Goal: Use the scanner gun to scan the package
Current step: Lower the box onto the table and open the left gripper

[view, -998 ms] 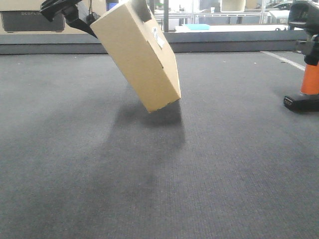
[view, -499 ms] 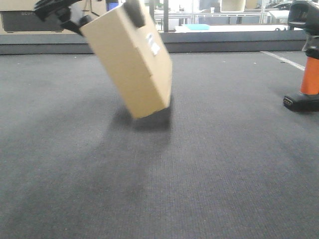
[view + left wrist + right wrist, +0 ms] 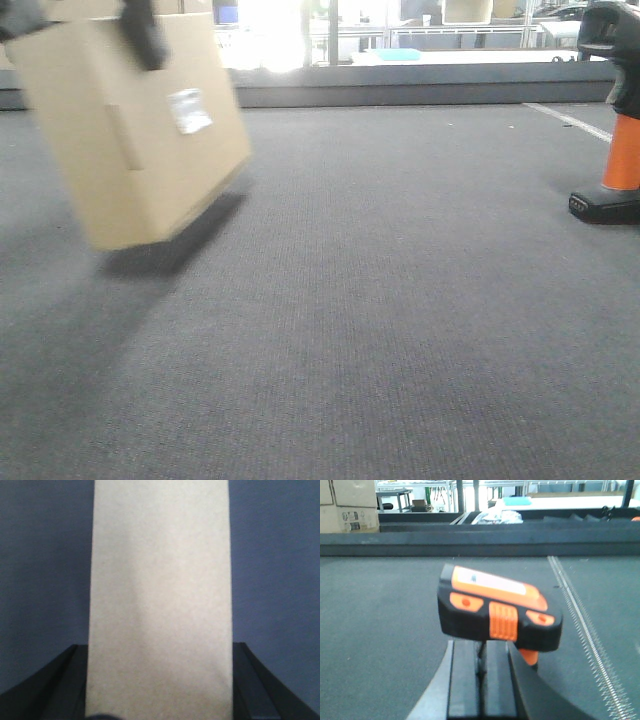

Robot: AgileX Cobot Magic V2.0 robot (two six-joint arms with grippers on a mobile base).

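A tan cardboard package [image 3: 130, 140] with a small white label hangs tilted above the grey carpet at the far left. My left gripper [image 3: 80, 25] is shut on its top end, one black finger [image 3: 145, 35] across the near face. In the left wrist view the package [image 3: 160, 590] fills the space between the two black fingers [image 3: 55, 685]. The orange-and-black scanner gun [image 3: 618, 130] stands on its base at the right edge. In the right wrist view its head [image 3: 497, 607] sits just beyond my right gripper [image 3: 482, 647], whose jaws are pressed together.
A dark raised ledge [image 3: 420, 90] runs along the far side of the carpet. A pale line [image 3: 570, 120] crosses the carpet near the scanner. Cardboard boxes [image 3: 350, 505] stand far back left in the right wrist view.
My left gripper has swung the package to the left and nearer the camera, and its labelled face has turned more toward the front. The scanner has not moved.
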